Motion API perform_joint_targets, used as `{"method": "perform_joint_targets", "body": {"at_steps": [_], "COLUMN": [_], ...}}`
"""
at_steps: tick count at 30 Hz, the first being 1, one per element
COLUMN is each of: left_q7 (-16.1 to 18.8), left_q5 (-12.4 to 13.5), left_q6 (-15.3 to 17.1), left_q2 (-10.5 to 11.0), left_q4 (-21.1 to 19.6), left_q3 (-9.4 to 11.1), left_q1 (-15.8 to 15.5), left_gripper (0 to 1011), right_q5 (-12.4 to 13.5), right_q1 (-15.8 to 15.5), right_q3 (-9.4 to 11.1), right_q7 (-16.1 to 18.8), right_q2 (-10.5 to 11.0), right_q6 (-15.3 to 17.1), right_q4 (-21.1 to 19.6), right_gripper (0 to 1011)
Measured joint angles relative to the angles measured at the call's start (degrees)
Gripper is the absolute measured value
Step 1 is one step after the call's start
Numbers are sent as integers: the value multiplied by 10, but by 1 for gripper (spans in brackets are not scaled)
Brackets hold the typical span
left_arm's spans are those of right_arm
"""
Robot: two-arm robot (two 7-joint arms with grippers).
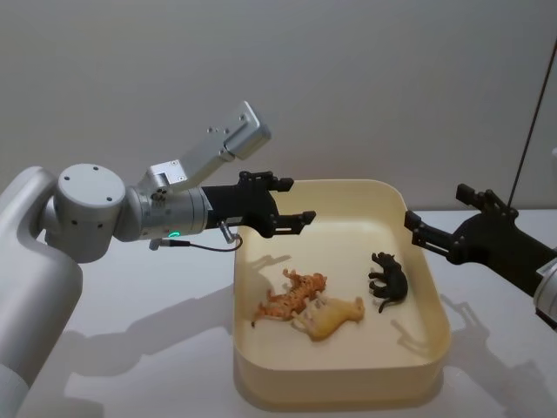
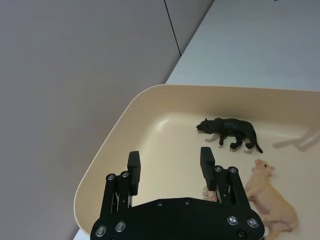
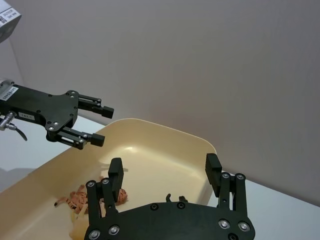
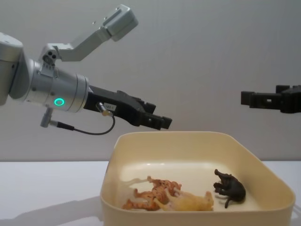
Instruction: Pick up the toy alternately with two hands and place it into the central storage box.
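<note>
Left gripper (image 1: 291,200) hangs released and empty above the box's (image 1: 338,391) far-left corner. Right gripper (image 1: 435,218) hovers spread wide, empty, over the box's right rim. Below and between them in the box lie three toys: a tiger (image 1: 291,296) touching a tan animal (image 1: 333,315), and a black panther (image 1: 389,280) nearer the right gripper.

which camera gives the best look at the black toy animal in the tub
The left wrist view: the black toy stands clear in full side profile. The head view shows it from above, lying near the tub's right wall. The chest view shows it end-on. The right wrist view hides it.
</note>
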Motion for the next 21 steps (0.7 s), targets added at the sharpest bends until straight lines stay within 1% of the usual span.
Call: {"method": "perform_joint_targets", "body": {"at_steps": [2,3,4,5,6,7,11,21], "left_q7": [-6,-7,-8,-10,-10,-10,-4,18], "left_q5": [2,2,2,3,3,3,-2,-17], "left_q6": [0,0,0,-1,-1,-2,-14,-38], "left_q2": [-1,-2,-2,-2,-3,-3,-3,-1], "left_q4": [4,5,6,8,8,9,9,9], "left_q3": [1,2,2,2,2,2,3,1], "left_q1": [-3,-4,-4,-5,-6,-6,-6,-3], "left_gripper": [724,781,800,856,864,908,1000,1001], "right_q5": [0,0,0,0,0,0,0,0], "right_q1": [0,0,0,0,0,0,0,0], "right_q3": [0,0,0,0,0,0,0,0], "right_q7": [0,0,0,0,0,0,0,0], "right_q2": [0,0,0,0,0,0,0,0], "right_q6": [0,0,0,0,0,0,0,0], "right_q4": [0,0,0,0,0,0,0,0], "right_gripper": [1001,1001,1001,1001,1001,1001,1001,1001]}}
